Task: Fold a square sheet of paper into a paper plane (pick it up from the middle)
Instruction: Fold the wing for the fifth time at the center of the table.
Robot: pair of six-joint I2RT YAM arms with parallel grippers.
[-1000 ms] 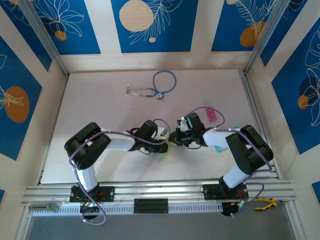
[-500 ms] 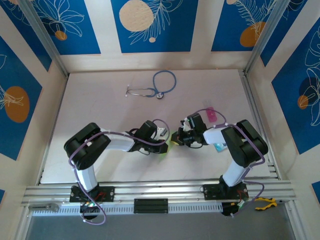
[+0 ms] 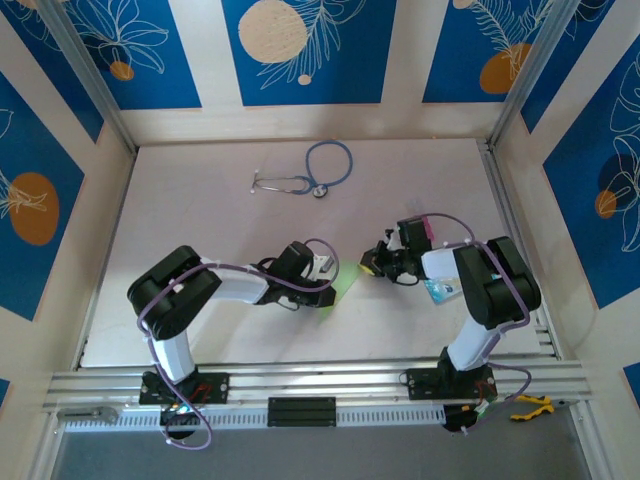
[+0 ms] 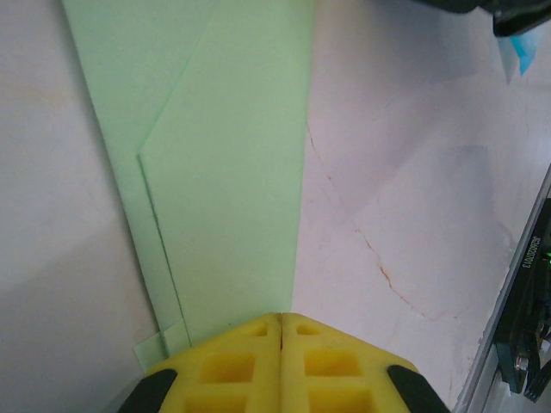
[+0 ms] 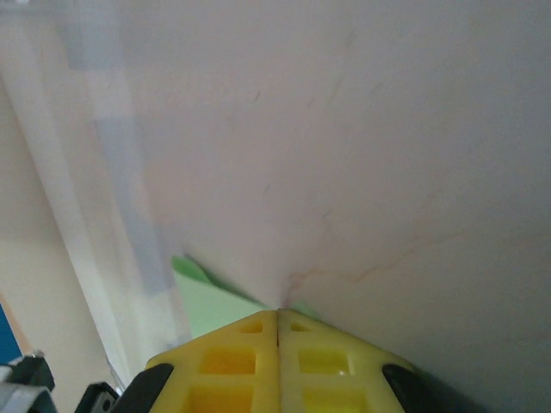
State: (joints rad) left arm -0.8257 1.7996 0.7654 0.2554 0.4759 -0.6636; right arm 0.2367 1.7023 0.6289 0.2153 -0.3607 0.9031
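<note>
The table (image 3: 200, 220) is a pale, off-white slab with faint reddish veins, closed in by metal rails along its near and right edges. Toward the far side lies a stethoscope (image 3: 319, 191), its blue tube curled in a loop and its earpieces pointing left. Near the middle, the pale green paper (image 4: 232, 172) lies flat as a long narrow folded shape, one layer overlapping another. At the right, a teal-and-white packet (image 3: 440, 290) rests beside the rail. Farther back there is what looks like a small pink block (image 3: 427, 219), partly hidden.
</note>
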